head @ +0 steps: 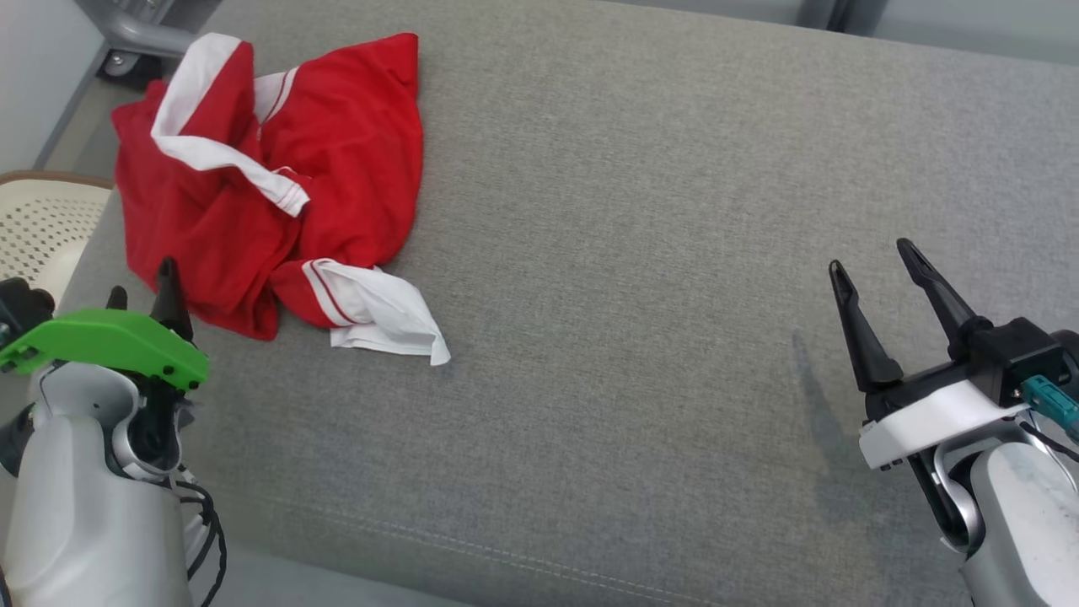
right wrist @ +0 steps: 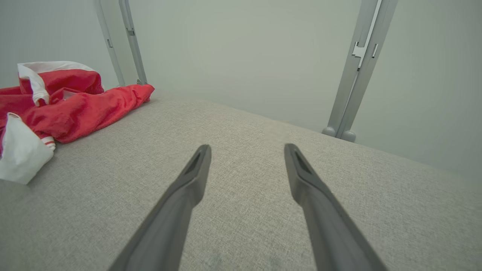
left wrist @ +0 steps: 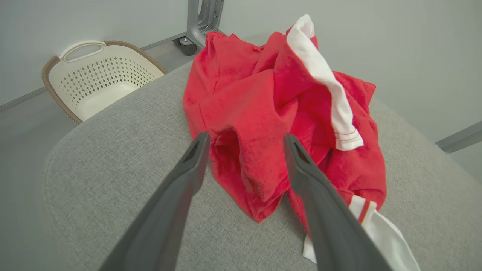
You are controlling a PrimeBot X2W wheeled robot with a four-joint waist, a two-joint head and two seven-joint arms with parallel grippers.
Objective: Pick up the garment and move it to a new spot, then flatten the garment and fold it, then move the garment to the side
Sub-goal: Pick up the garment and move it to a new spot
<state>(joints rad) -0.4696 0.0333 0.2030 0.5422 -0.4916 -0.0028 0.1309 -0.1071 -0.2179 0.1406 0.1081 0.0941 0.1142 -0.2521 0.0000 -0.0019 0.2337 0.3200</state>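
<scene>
A crumpled red garment (head: 253, 185) with white trim lies in a heap at the far left of the grey cushioned surface (head: 632, 253). My left gripper (head: 143, 282) hangs open at the heap's near left edge; in the left wrist view its two dark fingers straddle a red fold of the garment (left wrist: 256, 124), with nothing gripped. My right gripper (head: 872, 257) stands open over bare grey fabric at the right, far from the cloth. In the right wrist view the garment (right wrist: 71, 105) lies at the left, away from the right gripper (right wrist: 246, 150).
A cream perforated laundry basket (head: 42, 223) stands on the floor off the surface's left end, also seen as the basket (left wrist: 94, 79) in the left wrist view. Grey metal frame legs (right wrist: 350, 75) rise behind the surface. A castor wheel (left wrist: 187, 47) sits beyond the garment.
</scene>
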